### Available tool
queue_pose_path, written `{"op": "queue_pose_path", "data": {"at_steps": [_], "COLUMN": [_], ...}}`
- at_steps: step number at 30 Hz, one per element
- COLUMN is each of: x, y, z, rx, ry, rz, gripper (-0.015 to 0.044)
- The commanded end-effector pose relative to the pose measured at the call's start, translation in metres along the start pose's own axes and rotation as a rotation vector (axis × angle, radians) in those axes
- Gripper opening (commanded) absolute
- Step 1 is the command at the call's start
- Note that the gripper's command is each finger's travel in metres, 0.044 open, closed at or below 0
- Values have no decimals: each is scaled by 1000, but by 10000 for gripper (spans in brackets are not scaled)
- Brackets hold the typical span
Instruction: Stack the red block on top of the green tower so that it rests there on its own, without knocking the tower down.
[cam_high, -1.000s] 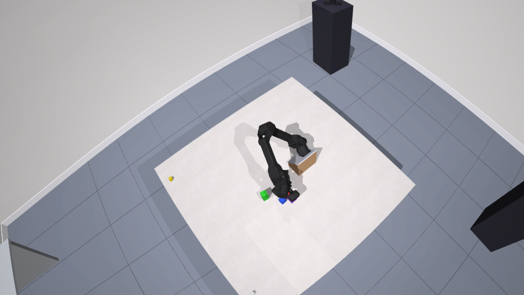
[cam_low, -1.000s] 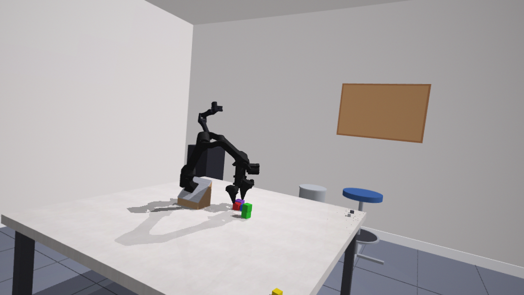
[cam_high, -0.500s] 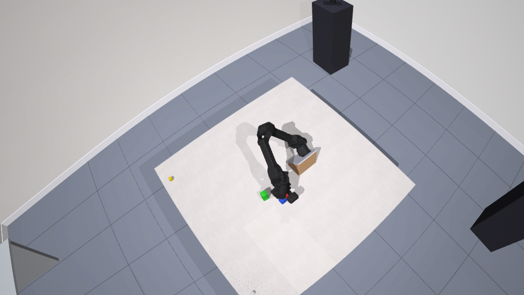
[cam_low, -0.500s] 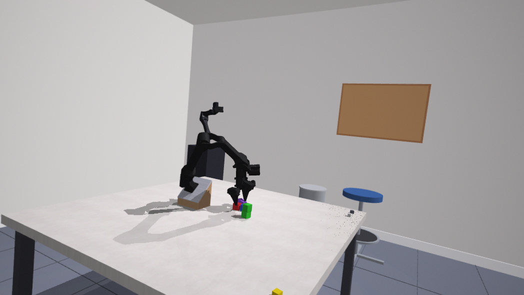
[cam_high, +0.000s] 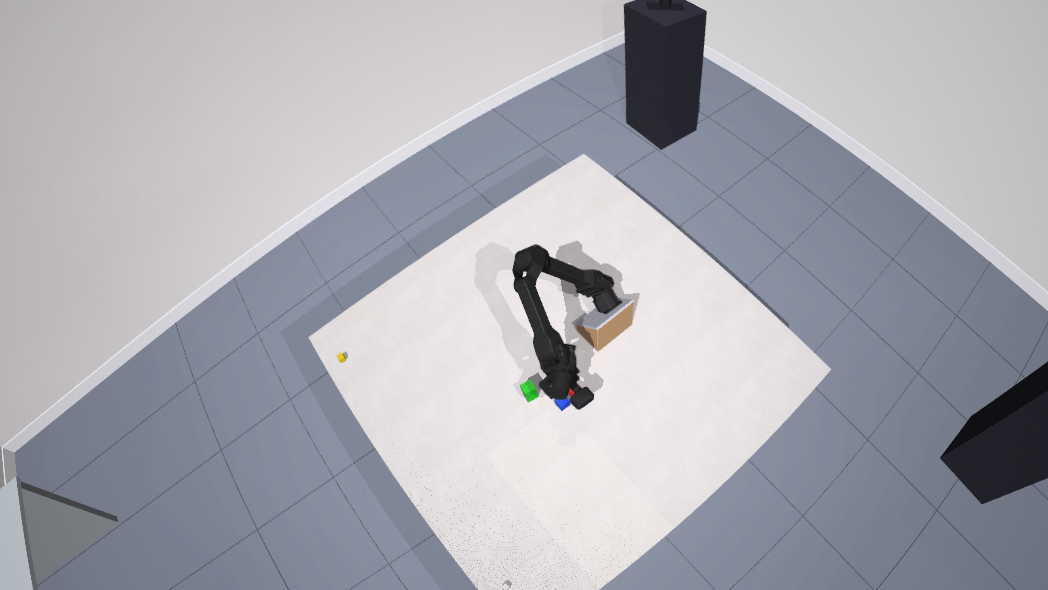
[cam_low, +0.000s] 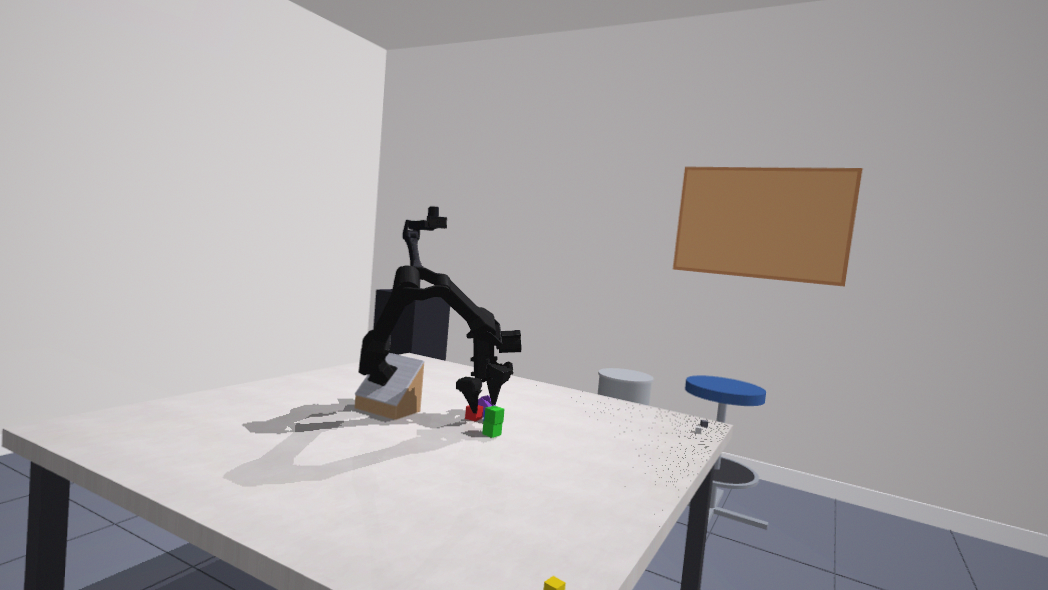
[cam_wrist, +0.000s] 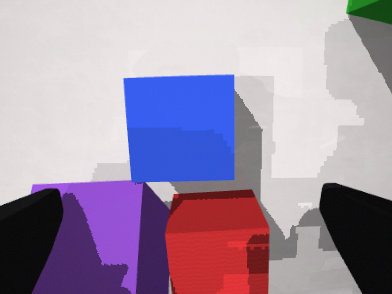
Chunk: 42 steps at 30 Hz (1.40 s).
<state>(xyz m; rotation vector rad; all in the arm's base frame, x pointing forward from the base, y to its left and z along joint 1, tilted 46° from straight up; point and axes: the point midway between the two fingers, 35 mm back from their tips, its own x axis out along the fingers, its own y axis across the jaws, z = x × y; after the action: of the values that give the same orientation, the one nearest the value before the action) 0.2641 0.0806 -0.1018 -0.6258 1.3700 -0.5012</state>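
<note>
The red block (cam_wrist: 216, 254) (cam_low: 473, 414) sits on the white table (cam_high: 660, 410) (cam_low: 366, 505). It touches a purple block (cam_wrist: 94, 245) (cam_low: 484, 400) on its left. A blue block (cam_wrist: 182, 127) (cam_high: 562, 403) lies just beyond them. The green tower (cam_high: 528, 390) (cam_low: 493, 421), two blocks high, stands upright a little to the side. My gripper (cam_wrist: 194, 199) (cam_low: 484, 389) (cam_high: 566, 392) is open and low over the red and purple blocks. One finger is at the purple block's outer side, the other stands clear of the red block's far side. Nothing is held.
The arm's wedge-shaped wooden base (cam_high: 608, 329) (cam_low: 392, 392) stands behind the blocks. A small yellow block (cam_high: 341, 356) (cam_low: 554, 583) lies near a table corner. A blue stool (cam_low: 724, 390) and a grey bin (cam_low: 624, 383) stand beyond the table's edge.
</note>
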Motion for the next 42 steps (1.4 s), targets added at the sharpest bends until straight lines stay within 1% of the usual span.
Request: {"op": "queue_pose_path", "data": {"at_steps": [1, 25, 36, 42], "x": [18, 18, 18, 18], "y": [-8, -8, -8, -8], "z": [-22, -21, -21, -21], "rx": [-53, -53, -53, -53], "ry": [72, 72, 72, 72], "rz": [-45, -45, -45, -45], "gripper": [440, 440, 151, 111]}}
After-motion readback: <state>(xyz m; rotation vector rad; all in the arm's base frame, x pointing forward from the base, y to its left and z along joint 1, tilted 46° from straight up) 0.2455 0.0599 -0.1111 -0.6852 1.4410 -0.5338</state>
